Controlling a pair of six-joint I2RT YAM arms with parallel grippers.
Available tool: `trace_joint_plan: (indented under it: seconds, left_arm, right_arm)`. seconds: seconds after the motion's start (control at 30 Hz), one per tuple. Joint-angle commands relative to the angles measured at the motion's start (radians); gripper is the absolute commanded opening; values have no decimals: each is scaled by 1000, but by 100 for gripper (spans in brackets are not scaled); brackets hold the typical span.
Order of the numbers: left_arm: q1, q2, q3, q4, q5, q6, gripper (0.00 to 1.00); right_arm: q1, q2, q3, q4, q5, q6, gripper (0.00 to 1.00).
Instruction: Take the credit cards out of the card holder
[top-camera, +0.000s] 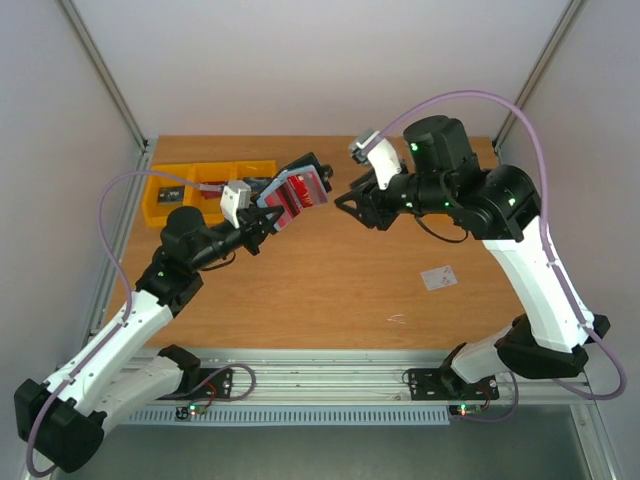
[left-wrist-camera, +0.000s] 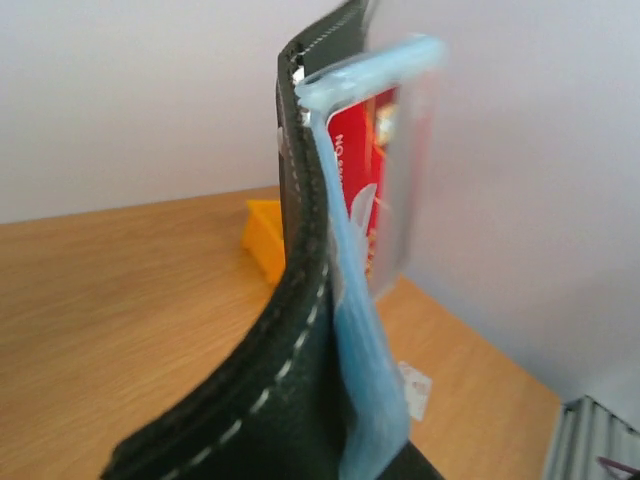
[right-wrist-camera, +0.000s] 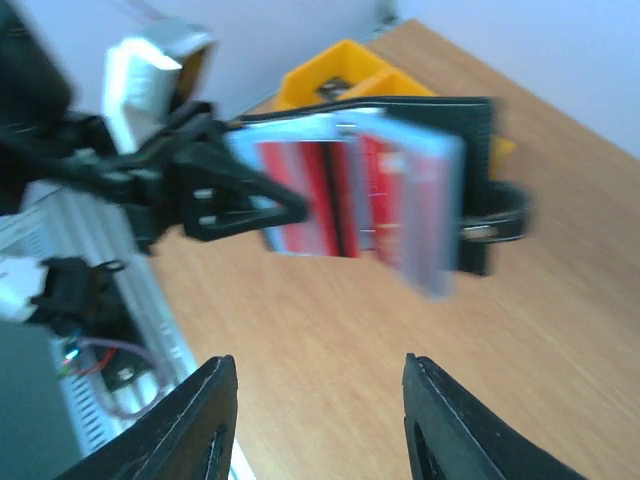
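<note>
Wooden bench (top-camera: 330, 300) has one white card (top-camera: 440, 277) out; left hand (top-camera: 266, 218) pinches wallet (top-camera: 297, 193), red card (left-wrist-camera: 352, 170) inside; right hand (right-wrist-camera: 318, 392) apart.

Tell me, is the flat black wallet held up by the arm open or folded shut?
Open: the black bi-fold wallet is spread, grey-blue inside and bright red plastic card showing.

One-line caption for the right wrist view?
The left tool holds the open card holder, red card showing; right tool open, facing it, not touching.
</note>
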Motion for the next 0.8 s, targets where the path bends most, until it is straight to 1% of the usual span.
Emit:
trace_joint_plan:
  seconds: [0.0, 0.1, 0.17, 0.23, 0.3, 0.37, 0.53, 0.67, 0.77]
  left_arm:
    - [-23, -1, 46, -38, -150, 108, 0]
    - [-26, -8, 40, 33, -63, 108, 0]
    - [-26, -15, 32, 106, 18, 61, 0]
    - [-25, -19, 22, 195, 134, 1, 0]
    - [-25, -21, 25, 266, 253, -59, 0]
    - [-24, -23, 28, 307, 328, -83, 0]
    - [-25, -12, 26, 339, 350, -103, 0]
    - [-25, -1, 33, 350, 370, -108, 0]
    - [-25, 1, 34, 350, 373, -104, 0]
  right_arm:
    - [99, 50, -5, 48, -222, 4, 44]
    - [125, 51, -99, 212, -426, 22, 42]
    - [121, 45, -158, 297, -397, 30, 42]
    - [89, 38, -197, 342, -358, 40, 43]
    - [20, 21, -244, 390, -415, 85, 42]
    - [-37, 0, -289, 446, -465, 135, 41]
    - [-52, -1, -308, 426, -499, 114, 40]
    - [-52, 14, -313, 412, -513, 112, 37]
    - [-50, 23, -309, 409, -556, 111, 28]
